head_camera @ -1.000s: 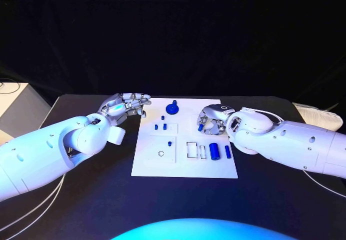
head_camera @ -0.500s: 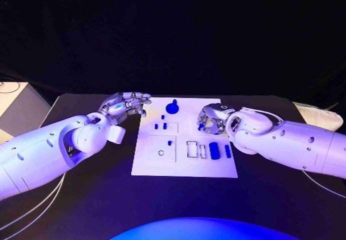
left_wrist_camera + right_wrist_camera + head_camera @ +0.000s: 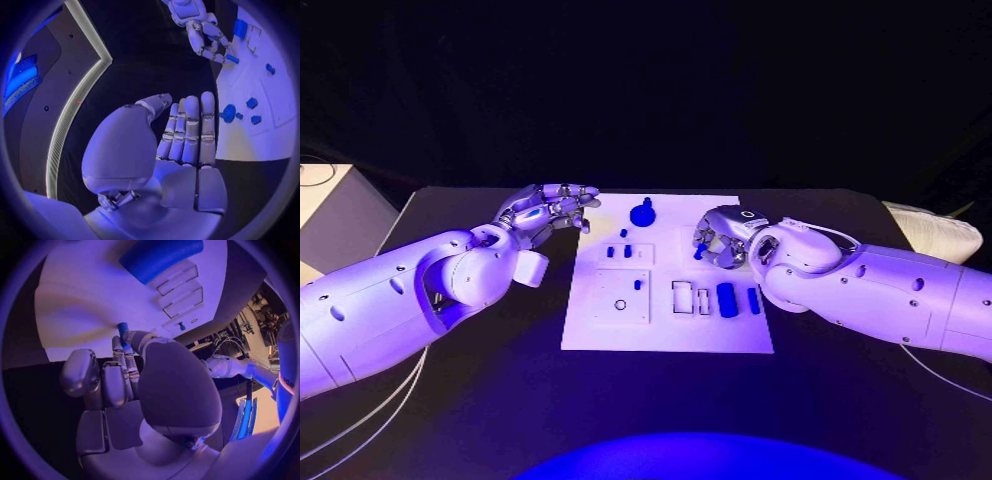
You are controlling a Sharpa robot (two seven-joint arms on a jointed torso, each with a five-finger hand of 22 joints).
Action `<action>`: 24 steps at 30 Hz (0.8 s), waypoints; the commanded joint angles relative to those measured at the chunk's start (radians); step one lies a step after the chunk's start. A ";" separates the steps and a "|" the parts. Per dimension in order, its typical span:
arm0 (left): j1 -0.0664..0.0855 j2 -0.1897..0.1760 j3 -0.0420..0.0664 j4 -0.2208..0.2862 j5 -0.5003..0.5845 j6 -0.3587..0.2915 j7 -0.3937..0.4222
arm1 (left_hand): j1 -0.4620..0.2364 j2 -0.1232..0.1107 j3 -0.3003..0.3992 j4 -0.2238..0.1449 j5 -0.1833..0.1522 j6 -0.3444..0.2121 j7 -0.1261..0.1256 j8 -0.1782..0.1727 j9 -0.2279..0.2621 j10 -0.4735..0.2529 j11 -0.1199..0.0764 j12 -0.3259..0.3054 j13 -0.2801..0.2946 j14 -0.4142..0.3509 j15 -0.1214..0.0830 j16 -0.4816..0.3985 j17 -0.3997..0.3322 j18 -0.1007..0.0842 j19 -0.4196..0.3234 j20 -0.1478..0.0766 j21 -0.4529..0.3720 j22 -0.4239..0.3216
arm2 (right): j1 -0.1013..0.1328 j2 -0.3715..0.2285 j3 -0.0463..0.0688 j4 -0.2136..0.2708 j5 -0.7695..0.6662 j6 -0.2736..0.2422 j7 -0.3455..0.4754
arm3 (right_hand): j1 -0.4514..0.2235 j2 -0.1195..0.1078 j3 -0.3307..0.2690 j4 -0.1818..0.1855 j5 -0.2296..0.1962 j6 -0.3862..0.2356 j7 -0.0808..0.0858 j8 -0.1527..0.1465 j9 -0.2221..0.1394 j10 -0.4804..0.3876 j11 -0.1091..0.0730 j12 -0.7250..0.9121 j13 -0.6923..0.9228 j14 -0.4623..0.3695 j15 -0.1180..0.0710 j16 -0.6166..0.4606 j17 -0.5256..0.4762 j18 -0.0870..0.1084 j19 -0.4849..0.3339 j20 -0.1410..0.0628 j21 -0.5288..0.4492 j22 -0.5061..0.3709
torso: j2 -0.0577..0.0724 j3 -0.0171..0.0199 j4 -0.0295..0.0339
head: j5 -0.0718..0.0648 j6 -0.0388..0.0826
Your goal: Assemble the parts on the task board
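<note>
So the flat white plastic task board (image 3: 668,325) sits in the middle of the black desk (image 3: 488,400). On its near half there's a fat blue cylinder part (image 3: 727,300) with a slimmer blue bar (image 3: 754,300) beside it, toward the desk's right edge. Further back, the silver right hand (image 3: 718,238) hangs over the board's right side, and it's got a small blue peg (image 3: 123,330) pinched in its fingertips. That peg looks tiny, rigid and light, probably slick plastic, so I'd guess a fingertip pinch across the shank is the way to go. The silver left hand (image 3: 548,212) hovers at the board's far left corner, fingers straight and together, thumb apart, holding nothing. Farthest back is a round blue knob-like part (image 3: 643,214).
</note>
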 commanded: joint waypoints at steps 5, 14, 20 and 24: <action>0.000 0.001 0.001 -0.002 0.005 0.017 0.002 | 0.012 0.001 -0.001 0.001 0.004 -0.004 0.004 0.000 -0.001 -0.005 0.000 0.006 0.001 0.001 0.004 -0.004 -0.001 0.015 0.010 0.000 -0.005 -0.001 | 0.008 -0.039 0.008 0.057 0.009 -0.059 -0.036 | -0.022 0.008 0.036 -0.029 -0.002 -0.010 -0.001 0.032 0.078 0.034 -0.024 -0.013 0.003 0.014 -0.008 0.005 0.001 -0.018 0.002 -0.007 0.010 0.007 | -0.002 -0.0004 -0.0005 | 0.001 0.003; 0.000 0.002 0.001 -0.008 0.005 0.017 0.003 | 0.014 0.002 -0.001 0.000 0.004 -0.004 0.004 0.000 -0.001 -0.005 0.000 0.006 0.001 0.001 0.004 -0.004 -0.001 0.015 0.011 0.000 -0.005 -0.001 | 0.027 -0.081 0.022 0.165 0.010 -0.090 -0.041 | -0.033 0.007 0.047 -0.041 -0.006 -0.011 -0.001 0.037 0.087 0.039 -0.024 -0.017 0.004 0.015 -0.008 0.009 0.008 -0.020 0.004 -0.007 0.017 0.016 | 0.000 0.0013 -0.0008 | 0.007 0.005; -0.001 0.006 0.001 -0.011 0.005 0.019 0.003 | 0.014 0.002 -0.001 0.000 0.004 -0.004 0.004 0.000 -0.001 -0.005 0.000 0.006 0.001 0.001 0.004 -0.004 -0.001 0.015 0.011 0.000 -0.005 -0.001 | 0.027 -0.065 0.022 0.216 0.001 -0.094 -0.032 | -0.035 0.007 0.050 -0.044 -0.006 -0.012 -0.001 0.038 0.089 0.040 -0.024 -0.018 0.004 0.016 -0.008 0.009 0.008 -0.020 0.004 -0.007 0.018 0.017 | 0.001 0.0021 -0.0020 | 0.014 0.003; -0.001 0.009 0.001 -0.013 0.005 0.021 0.003 | 0.014 0.002 -0.001 0.000 0.004 -0.004 0.004 0.000 -0.001 -0.005 0.000 0.006 0.001 0.001 0.004 -0.004 -0.001 0.015 0.011 0.000 -0.005 -0.001 | 0.018 -0.034 0.018 0.236 -0.006 -0.094 -0.024 | -0.036 0.007 0.051 -0.044 -0.007 -0.012 -0.001 0.039 0.089 0.040 -0.024 -0.019 0.004 0.015 -0.008 0.009 0.007 -0.019 0.003 -0.007 0.016 0.015 | 0.000 0.0020 -0.0018 | 0.018 0.003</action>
